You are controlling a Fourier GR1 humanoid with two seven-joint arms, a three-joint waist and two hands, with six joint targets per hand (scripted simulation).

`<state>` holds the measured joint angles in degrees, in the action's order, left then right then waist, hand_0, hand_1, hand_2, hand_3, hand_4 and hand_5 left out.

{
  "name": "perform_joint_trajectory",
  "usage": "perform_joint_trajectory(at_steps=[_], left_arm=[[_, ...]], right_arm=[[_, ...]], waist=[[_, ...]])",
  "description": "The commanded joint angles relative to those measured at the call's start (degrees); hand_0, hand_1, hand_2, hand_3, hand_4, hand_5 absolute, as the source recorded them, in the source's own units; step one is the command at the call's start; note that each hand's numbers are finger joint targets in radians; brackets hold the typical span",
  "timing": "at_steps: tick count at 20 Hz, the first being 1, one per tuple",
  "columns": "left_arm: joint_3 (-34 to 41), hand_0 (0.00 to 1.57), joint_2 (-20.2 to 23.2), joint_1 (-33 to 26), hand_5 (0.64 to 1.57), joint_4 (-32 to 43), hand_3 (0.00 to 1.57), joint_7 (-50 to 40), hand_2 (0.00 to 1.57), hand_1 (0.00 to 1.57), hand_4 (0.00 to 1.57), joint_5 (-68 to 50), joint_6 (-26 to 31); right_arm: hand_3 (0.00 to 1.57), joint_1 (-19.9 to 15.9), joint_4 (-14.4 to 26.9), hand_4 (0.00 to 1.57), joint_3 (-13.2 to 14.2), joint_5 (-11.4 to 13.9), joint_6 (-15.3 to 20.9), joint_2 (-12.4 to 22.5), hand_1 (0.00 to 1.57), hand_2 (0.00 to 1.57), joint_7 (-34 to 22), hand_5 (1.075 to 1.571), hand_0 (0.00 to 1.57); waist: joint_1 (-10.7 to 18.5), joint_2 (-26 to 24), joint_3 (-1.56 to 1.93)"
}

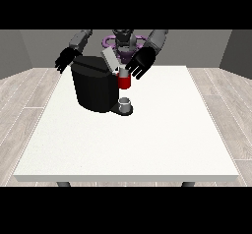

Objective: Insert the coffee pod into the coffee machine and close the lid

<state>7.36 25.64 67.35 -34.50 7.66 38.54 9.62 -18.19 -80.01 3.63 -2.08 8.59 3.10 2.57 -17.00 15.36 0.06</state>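
A black coffee machine (93, 88) stands on the white table (147, 139), left of centre. Its grey lid (110, 59) is raised and tilted up at the top right of the machine. A red pod holder (124, 81) juts out from the machine's right side, and a small grey cup (125, 103) stands below it on the base. The hand at the view's right (139, 63) hovers with spread, straight fingers just above and right of the red part, next to the lid. The hand at the view's left (65, 59) hangs with straight fingers behind the machine's top left corner. I see a grey coffee pod at the top of the red holder.
The table's edges run all around the machine, with bare white surface toward the camera and to the right. Wooden floor and grey walls surround the table.
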Motion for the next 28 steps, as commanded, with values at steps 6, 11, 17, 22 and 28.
perform_joint_trajectory(at_steps=[6, 11, 17, 22, 28], left_arm=[[-0.2, 1.06, 0.8, 2.2, 1.571, 0.4, 0.96, -0.6, 1.12, 1.06, 0.37, 2.0, -2.2], [-1.0, 1.02, 0.5, 1.1, 1.571, -0.9, 0.9, 0.0, 1.09, 1.02, 0.37, 1.7, 1.8], [-4.5, 0.0, -0.9, -1.1, 1.571, 0.1, 0.0, 0.5, 0.0, 0.0, 0.0, 4.8, 2.9], [-4.3, 0.0, -0.9, -0.8, 1.571, -0.8, 0.0, 1.3, 0.0, 0.0, 0.0, 5.2, 2.7], [-3.4, 0.0, 0.1, -2.9, 1.571, -0.5, 0.0, 3.5, 0.0, 0.0, 0.0, 5.4, 1.6]], right_arm=[[0.0, -4.2, -1.6, 0.43, -0.4, 0.4, 1.8, -0.8, 0.0, 0.0, -1.9, 1.571, 0.0], [0.0, 0.9, 2.8, 0.42, 1.0, -0.5, -0.2, -0.1, 0.0, 0.0, 2.4, 1.571, 0.0], [0.0, 1.5, 1.3, 0.41, -1.6, 1.7, 2.8, -2.7, 0.0, 0.0, 0.9, 1.571, 0.0], [0.0, 2.0, 3.6, 0.36, -0.1, 0.7, 1.1, -1.4, 0.0, 0.0, 3.4, 1.571, 0.0], [0.0, 2.6, 0.8, 0.38, -1.7, 1.6, 2.3, -2.1, 0.0, 0.0, 0.2, 1.571, 0.0]], waist=[[-0.3, 2.5, -0.05], [1.7, -1.0, -0.03], [1.5, -2.6, -0.04], [1.9, -1.5, -0.03], [2.2, -3.5, -0.06]])
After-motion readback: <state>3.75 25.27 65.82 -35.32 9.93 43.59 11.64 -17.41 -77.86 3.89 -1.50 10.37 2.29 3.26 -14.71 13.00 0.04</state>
